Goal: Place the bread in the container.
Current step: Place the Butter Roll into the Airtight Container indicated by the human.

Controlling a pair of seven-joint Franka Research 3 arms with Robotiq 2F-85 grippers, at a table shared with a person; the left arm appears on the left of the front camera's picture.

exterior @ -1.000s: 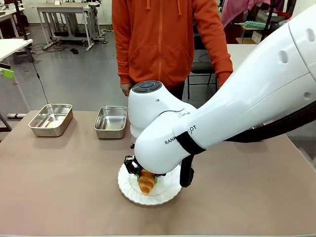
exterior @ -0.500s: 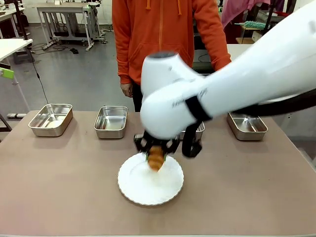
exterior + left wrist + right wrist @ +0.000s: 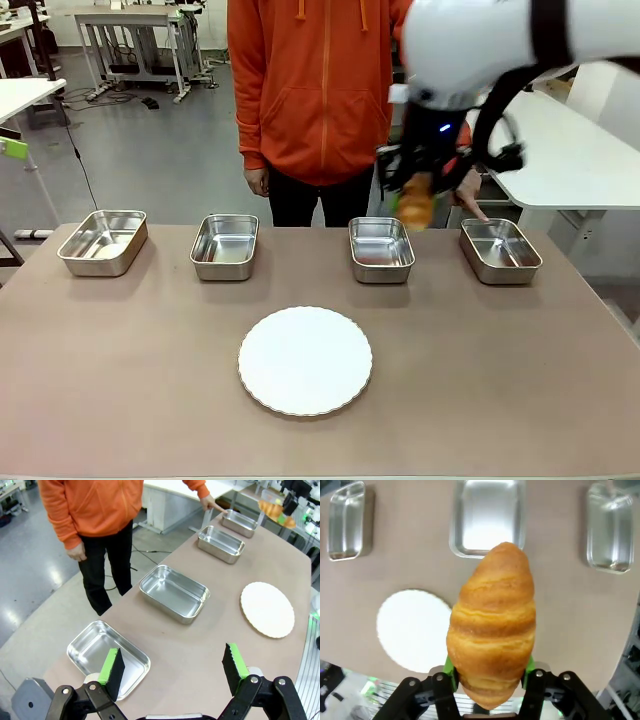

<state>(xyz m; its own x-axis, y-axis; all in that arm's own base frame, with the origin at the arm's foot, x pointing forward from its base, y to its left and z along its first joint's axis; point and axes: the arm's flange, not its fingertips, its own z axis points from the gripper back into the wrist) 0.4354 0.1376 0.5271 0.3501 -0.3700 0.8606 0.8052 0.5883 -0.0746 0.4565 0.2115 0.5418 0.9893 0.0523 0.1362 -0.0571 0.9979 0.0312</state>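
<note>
The bread (image 3: 415,204), a golden-brown ridged croissant, hangs high above the table's far side with my right gripper (image 3: 414,192) shut on it. In the right wrist view the bread (image 3: 492,625) stands between the green pads, over the table in front of a steel tray (image 3: 487,517). Four alike steel containers line the far edge; the person's hand (image 3: 468,195) points a finger at the rim of the far-right container (image 3: 500,251). The bread is in the air between that one and its neighbour (image 3: 381,249). My left gripper (image 3: 175,667) is open and holds nothing.
A round white plate (image 3: 305,360) lies bare in the middle of the table. Two of the four steel trays (image 3: 225,246) (image 3: 103,241) stand at the far left. A person in an orange hoodie (image 3: 325,90) stands at the far edge.
My right gripper has lifted the bread off the white plate and carried it up and to the right, toward the far-right trays. The person's hand now points at the far-right tray.
</note>
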